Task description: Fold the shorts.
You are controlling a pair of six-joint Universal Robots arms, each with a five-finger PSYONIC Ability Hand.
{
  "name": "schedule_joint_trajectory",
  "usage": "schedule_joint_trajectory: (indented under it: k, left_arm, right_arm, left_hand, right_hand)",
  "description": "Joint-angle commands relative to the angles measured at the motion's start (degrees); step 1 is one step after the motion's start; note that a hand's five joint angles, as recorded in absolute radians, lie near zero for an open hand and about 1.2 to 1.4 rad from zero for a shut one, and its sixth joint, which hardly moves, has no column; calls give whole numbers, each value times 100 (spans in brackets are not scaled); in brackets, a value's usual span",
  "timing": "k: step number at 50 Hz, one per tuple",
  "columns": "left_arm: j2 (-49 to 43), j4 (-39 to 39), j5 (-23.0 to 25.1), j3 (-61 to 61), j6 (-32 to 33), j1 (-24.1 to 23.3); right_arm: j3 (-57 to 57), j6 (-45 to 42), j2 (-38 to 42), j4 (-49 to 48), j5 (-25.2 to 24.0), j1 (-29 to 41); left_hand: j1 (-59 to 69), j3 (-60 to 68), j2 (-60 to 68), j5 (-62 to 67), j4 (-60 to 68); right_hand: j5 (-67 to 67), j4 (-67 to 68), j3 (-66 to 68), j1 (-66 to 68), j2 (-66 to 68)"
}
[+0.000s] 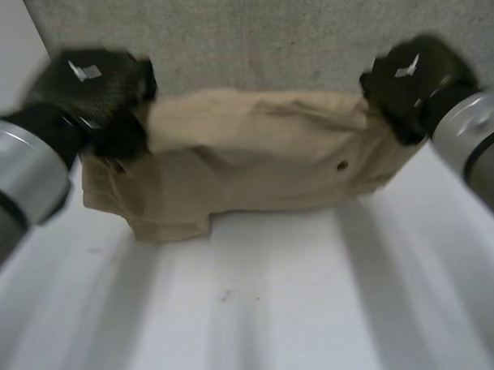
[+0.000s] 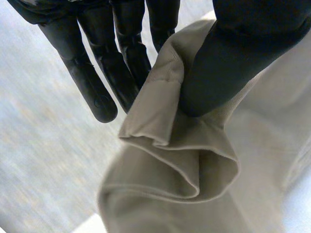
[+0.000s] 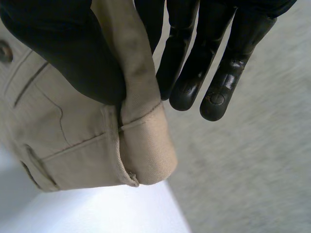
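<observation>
The tan shorts (image 1: 254,160) hang spread across the upper middle of the head view, held up at their two top corners. The left hand (image 1: 89,89) is at the upper left of the frame and the right hand (image 1: 410,82) at the upper right. Each hand has a small white patch on its back that is too blurred to read. A dark button (image 1: 342,165) sits on the right part of the cloth.

The top edge of the shorts runs slack between the hands, with soft folds. The lower edge is uneven and drops furthest at the lower left corner. I cannot tell whether it rests on the white table (image 1: 260,314) or hangs just above it. Open tabletop runs across the whole lower half of the frame, marked only by a small dark speck (image 1: 226,297). Beyond the table's far edge, a grey speckled surface (image 1: 266,38) fills the top of the frame behind the shorts.

In the left wrist view the thumb (image 2: 228,63) presses a bunched fold of the cloth against the straight fingers (image 2: 121,73), pinching it. The hem curls in loose loops just past the thumb's tip.

In the right wrist view the thumb (image 3: 63,53) clamps a doubled, stitched edge of the shorts against the fingers (image 3: 214,92). The fingers lie straight and close together behind the cloth. Seam lines run beside the thumb, and the rolled corner hangs just past the fingertips.
</observation>
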Motion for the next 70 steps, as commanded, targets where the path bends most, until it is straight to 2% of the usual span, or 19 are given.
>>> schedule_joint_trajectory:
  k: [1,6,11,20,27,31,34,35,36,37,39,40,41,45,48,58,62,70]
  left_arm:
    - [839,-1,-2,831,-6,165]
    - [840,-1,6,1069,-155,165]
    - [489,-1,15,833,-384,200]
    - [-1479,35,59,753,-481,227]
    - [-3026,394,33,1552,-437,385]
    - [-3546,1254,-2,2114,-428,429]
    - [-3731,2177,-160,2641,-314,455]
    - [-3766,2623,-291,2869,-244,446]
    - [-3757,2958,-397,3036,-182,446]
    - [-3723,3431,-520,3221,-104,438]
    - [-3670,3916,-574,3328,2,411]
    - [-3635,4206,-582,3346,46,376]
    - [-3486,4844,-635,3346,81,385]
    - [-2933,5947,-749,3145,91,306]
    - [-2800,6002,-767,2933,73,323]
    - [-2799,5721,-732,1343,-6,393]
    - [-2878,5633,-697,614,-15,411]
    - [-3537,4993,-574,-626,3,332]
  right_arm:
    - [-557,283,-960,-43,-138,-55]
    - [-812,292,-1208,1,-147,-81]
    - [-699,283,-902,53,-174,-90]
    - [-514,283,793,54,-174,-37]
    - [-751,292,1788,-306,-147,-37]
    - [-1058,301,2315,-1156,-95,-46]
    - [-1330,292,2509,-1877,63,-46]
    - [-1531,283,2588,-2463,168,-37]
    - [-1559,283,2597,-2565,178,-37]
    - [-1716,283,2615,-3096,195,-37]
    - [-1832,283,2598,-3661,152,-28]
    - [-1911,283,2545,-4247,91,-28]
    - [-1929,292,2519,-4488,81,-28]
    - [-1868,336,2246,-5675,63,-19]
    - [-1824,354,2167,-6116,108,7]
    - [-1253,889,2289,-5581,11,-19]
    - [-1033,942,2632,-5019,-42,-19]
    - [-857,863,3695,-3139,-60,-37]
  left_hand:
    - [1415,1213,1162,1465,1129]
    - [1415,1213,1162,1465,1129]
    - [1415,1213,1162,1465,1129]
    - [1415,1213,1162,1465,1129]
    - [1415,1213,1162,1465,1129]
    - [1415,1213,1162,1465,1129]
    - [1415,1213,1162,1465,1129]
    - [1415,1213,1162,1465,1129]
    - [1415,1213,1162,1465,1129]
    - [1415,1213,1162,1465,1129]
    - [1415,1213,1162,1465,1129]
    - [1415,1213,1162,1465,1129]
    - [1415,1213,1162,1465,1129]
    - [1415,1213,1162,1465,1129]
    - [1415,1213,1162,1465,1129]
    - [1415,1213,1162,1465,1129]
    - [1415,1213,1162,1465,1129]
    - [1415,1213,1162,1465,1129]
  right_hand:
    - [1329,1163,1160,2389,1238]
    - [1329,1163,1160,2389,1238]
    - [1329,1163,1160,2389,1238]
    - [1329,1163,1160,2389,1238]
    - [1329,1163,1160,2389,1238]
    - [1329,1163,1160,2389,1238]
    - [1329,1163,1160,2389,1238]
    - [1329,1163,1160,2389,1238]
    - [1329,1163,1160,2389,1238]
    - [1329,1163,1160,2389,1238]
    - [1329,1163,1160,2389,1238]
    - [1329,1163,1160,2389,1238]
    - [1329,1163,1160,2389,1238]
    - [1329,1163,1160,2389,1238]
    - [1329,1163,1160,2389,1238]
    - [1329,1163,1160,2389,1238]
    - [1329,1163,1160,2389,1238]
    - [1329,1163,1160,2389,1238]
